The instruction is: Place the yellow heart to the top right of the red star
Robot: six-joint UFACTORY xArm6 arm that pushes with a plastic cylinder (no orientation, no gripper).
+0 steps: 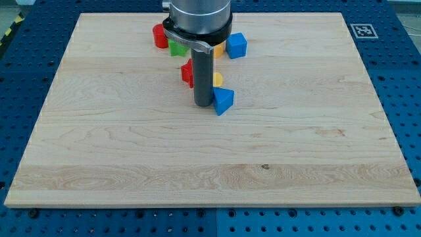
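My tip (202,103) rests on the board near the view's top centre. The red star (187,71) is partly hidden behind the rod on its left side. A yellow block (218,79), probably the yellow heart, peeks out on the rod's right, just up and right of the tip. A blue triangular block (223,101) touches or nearly touches the tip on its right, directly below the yellow block.
Near the view's top, a red block (159,35), a green block (176,47), another yellow block (218,51) and a blue cube (236,45) sit around the arm's body. The wooden board (210,164) is edged by a blue perforated table.
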